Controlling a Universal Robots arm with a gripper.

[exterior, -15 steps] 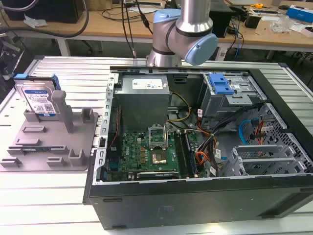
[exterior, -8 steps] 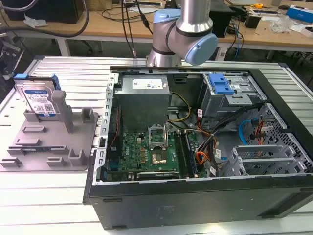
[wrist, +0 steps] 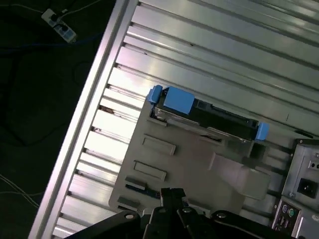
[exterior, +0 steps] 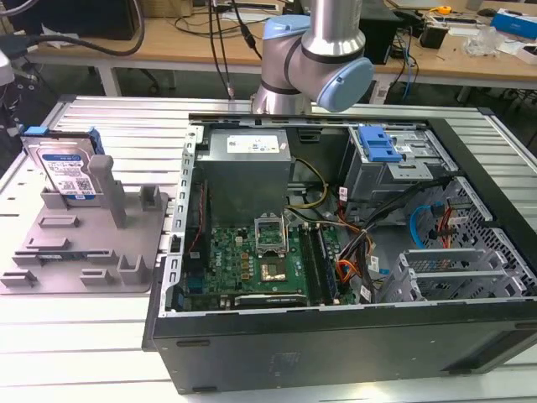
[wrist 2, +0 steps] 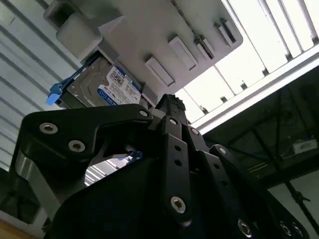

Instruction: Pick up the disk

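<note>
The disk stands upright on its edge in a slot at the back of the grey moulded tray, on the exterior view's left. It is silver, with a blue-and-white label and blue side rails. In the first wrist view the disk lies well beyond my gripper, and the tray lies between them. The black fingers meet at the tip with nothing between them. The arm's base end stands at the back, behind the computer case.
An open computer case takes up the middle and the exterior view's right of the slatted aluminium table. It holds a power supply, a motherboard and a blue drive-bay bracket. Upright posts rise from the tray beside the disk.
</note>
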